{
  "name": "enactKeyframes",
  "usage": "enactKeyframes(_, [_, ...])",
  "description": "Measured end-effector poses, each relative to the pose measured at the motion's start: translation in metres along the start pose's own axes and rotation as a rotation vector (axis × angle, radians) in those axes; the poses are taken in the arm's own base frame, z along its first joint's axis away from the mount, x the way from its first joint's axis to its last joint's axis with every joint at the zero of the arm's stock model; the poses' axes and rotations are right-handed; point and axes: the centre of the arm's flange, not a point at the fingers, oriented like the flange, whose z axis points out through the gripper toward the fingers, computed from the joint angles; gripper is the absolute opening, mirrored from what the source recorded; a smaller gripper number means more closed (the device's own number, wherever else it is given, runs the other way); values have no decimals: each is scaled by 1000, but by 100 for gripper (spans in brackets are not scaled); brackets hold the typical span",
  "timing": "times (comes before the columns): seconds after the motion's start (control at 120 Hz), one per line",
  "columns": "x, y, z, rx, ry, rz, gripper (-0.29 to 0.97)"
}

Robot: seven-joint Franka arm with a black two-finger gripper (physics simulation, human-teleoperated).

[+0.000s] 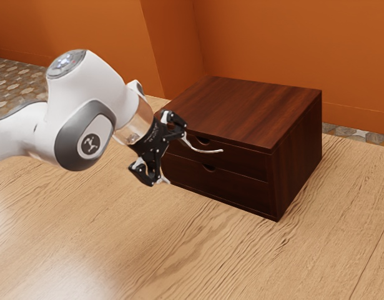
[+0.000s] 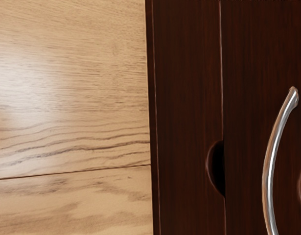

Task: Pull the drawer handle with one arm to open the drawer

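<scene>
Now top drawer [image 1: 241, 156] shut; jaws wide nr handle [image 2: 269, 161].

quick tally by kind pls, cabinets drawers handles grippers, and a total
cabinet: 1
drawers: 2, top drawer and bottom drawer
handle: 1
gripper: 1
total: 5

Warm bright light w/ glare on table [image 1: 79, 269] (soft shadows).
</scene>
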Motion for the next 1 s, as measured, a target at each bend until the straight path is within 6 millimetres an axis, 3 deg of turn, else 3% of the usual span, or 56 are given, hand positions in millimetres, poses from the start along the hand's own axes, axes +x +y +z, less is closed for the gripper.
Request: enactKeyframes(1.0, [5, 22, 30, -45, 5, -57, 68])
